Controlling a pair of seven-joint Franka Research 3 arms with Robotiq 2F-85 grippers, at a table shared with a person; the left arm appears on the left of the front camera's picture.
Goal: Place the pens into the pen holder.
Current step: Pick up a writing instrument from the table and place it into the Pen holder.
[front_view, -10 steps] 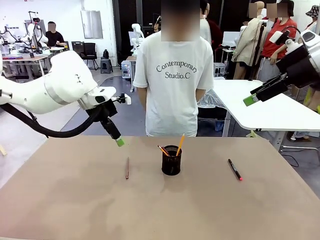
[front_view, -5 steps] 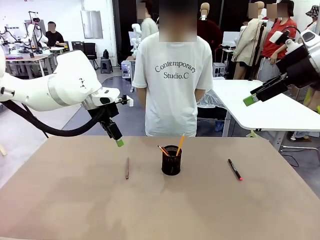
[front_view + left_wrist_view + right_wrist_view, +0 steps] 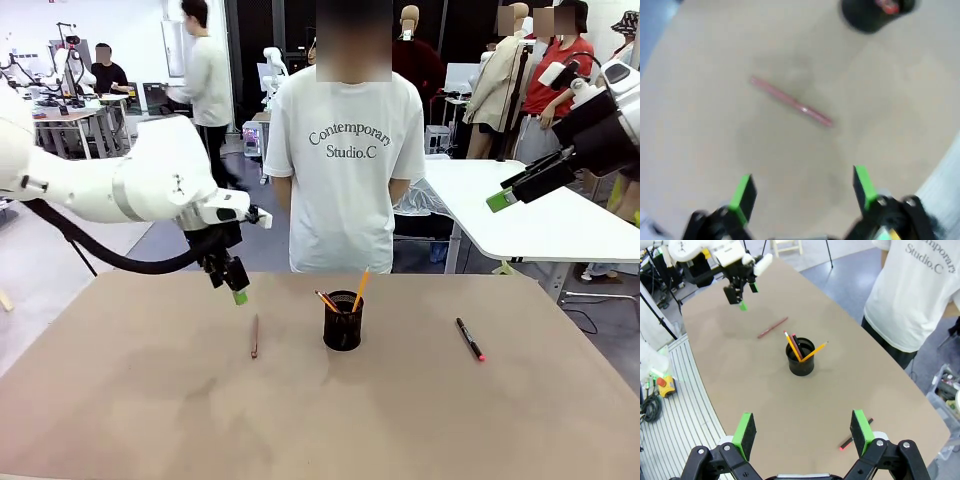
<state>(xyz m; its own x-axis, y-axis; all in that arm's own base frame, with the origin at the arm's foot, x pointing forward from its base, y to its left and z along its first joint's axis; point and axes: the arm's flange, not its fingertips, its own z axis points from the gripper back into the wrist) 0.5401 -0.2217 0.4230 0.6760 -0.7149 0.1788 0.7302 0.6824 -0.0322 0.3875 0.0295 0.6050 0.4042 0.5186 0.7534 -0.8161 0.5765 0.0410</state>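
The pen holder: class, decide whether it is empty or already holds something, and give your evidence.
Not empty: the pen holder stands upright with pencils sticking out above its rim.

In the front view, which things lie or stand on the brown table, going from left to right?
reddish-brown pencil → pen holder → black marker

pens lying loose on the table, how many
2. A reddish-brown pencil lies left of the pen holder; a black marker with a red end lies right of it. None looks hidden.
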